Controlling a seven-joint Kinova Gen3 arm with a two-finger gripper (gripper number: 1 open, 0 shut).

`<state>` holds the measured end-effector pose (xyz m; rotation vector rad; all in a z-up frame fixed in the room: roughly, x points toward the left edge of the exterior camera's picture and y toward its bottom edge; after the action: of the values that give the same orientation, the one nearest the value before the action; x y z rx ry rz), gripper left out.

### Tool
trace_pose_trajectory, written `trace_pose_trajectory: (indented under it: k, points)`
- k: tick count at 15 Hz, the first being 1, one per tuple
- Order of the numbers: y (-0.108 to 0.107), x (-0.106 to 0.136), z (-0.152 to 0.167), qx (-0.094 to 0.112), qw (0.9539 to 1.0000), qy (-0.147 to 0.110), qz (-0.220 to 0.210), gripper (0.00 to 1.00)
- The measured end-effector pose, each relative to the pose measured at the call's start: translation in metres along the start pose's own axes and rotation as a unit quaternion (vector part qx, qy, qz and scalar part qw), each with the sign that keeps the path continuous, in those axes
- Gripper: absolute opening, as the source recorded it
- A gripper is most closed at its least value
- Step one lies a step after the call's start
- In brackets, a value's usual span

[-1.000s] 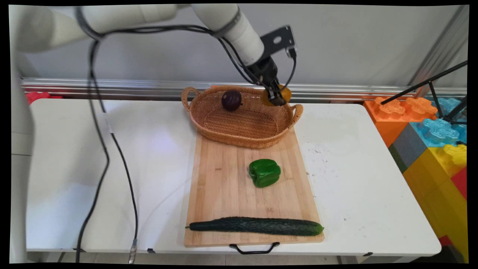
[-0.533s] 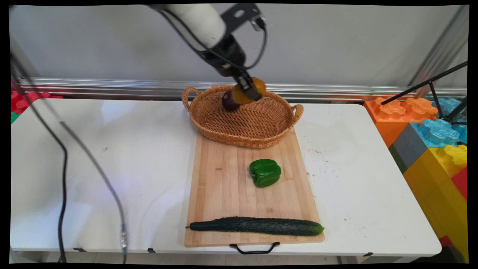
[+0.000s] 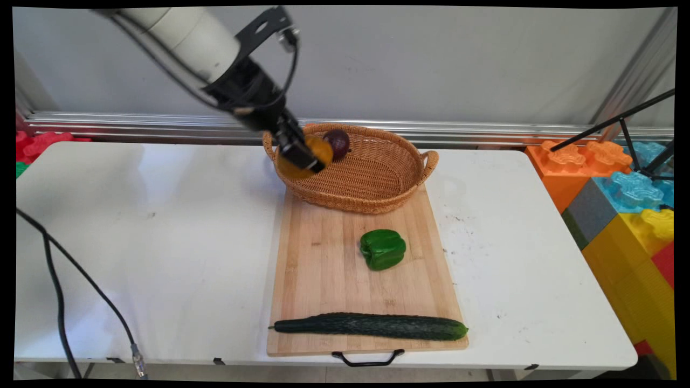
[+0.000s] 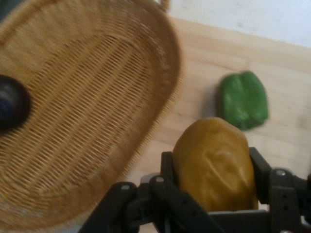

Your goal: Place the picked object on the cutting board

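Now the black claw point(image 3: 302, 156) is shut tight on a yellow-orange potato point(image 4: 216, 162), one finger on each side of it. The claw holds it up in the air over the left end of the basket point(image 3: 377, 186), near the left handle. A dark purple ball-shaped thing point(image 3: 337, 143) sits inside the basket by the back wall. The basket stands on the far end of a wooden board point(image 3: 323, 269). A green pepper point(image 3: 382, 249) lies in the middle of the board, and a long cucumber point(image 3: 369, 326) lies along its near edge. The board rests on the white table point(image 3: 161, 242).

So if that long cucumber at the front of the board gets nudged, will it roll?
The cucumber looks round and lies lengthwise near the cutting board front edge, so it could roll off. It seems straight, probably stiff, and its skin may be slippery.
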<state>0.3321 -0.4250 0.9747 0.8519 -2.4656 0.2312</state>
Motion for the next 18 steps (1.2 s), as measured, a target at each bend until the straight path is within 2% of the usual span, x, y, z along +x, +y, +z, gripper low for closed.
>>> trace_pose_trajectory:
  k: [3, 8, 12, 18]
  points:
    - [0.007, -0.028, 0.010, -0.034, 0.9994, 0.004, 0.006, 0.00]
    - [0.017, -0.068, 0.056, -0.076, 0.9967, -0.009, 0.026, 0.00]
    - [0.020, -0.089, 0.096, -0.089, 0.9943, -0.020, 0.056, 0.00]
    - [0.021, -0.100, 0.132, -0.093, 0.9918, -0.022, 0.085, 0.00]
